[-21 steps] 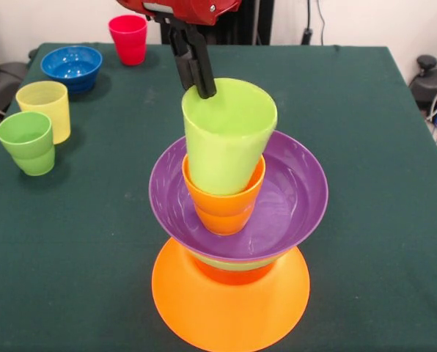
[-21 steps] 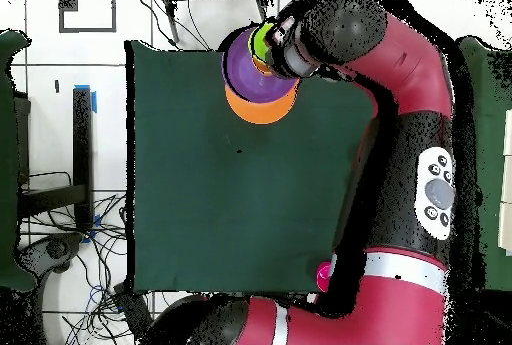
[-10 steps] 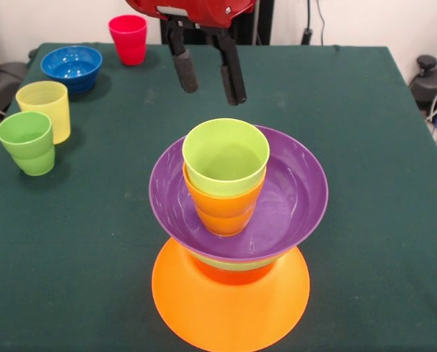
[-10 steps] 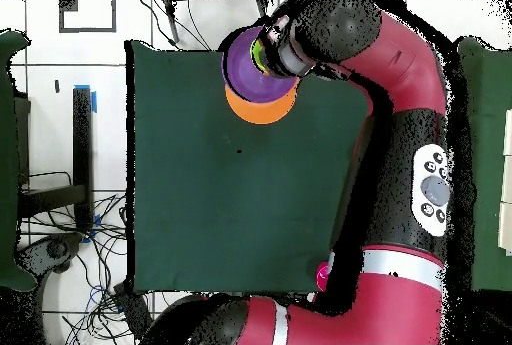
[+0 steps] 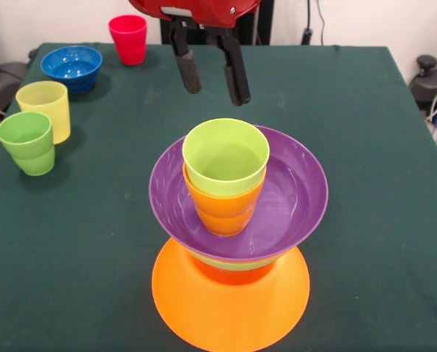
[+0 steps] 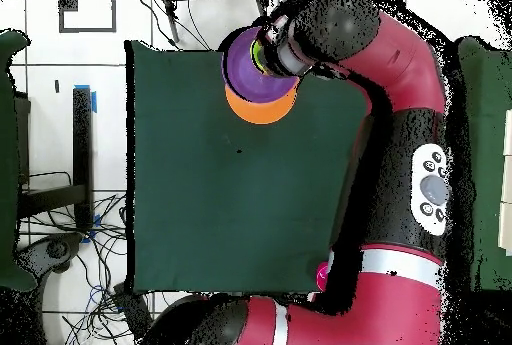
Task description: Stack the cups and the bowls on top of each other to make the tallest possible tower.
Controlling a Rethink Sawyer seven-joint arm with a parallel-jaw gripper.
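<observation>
Centrally, low in the frame, the tower (image 5: 233, 242) rises from the orange bowl (image 5: 229, 308) through the purple bowl (image 5: 292, 198) to nested orange cup (image 5: 222, 213) and lime cup (image 5: 226, 158); four pieces wait at upper left of the desk (image 5: 365, 147), including the blue bowl (image 5: 72, 66). Above, the tool (image 5: 213, 77) hangs spread, empty.
</observation>
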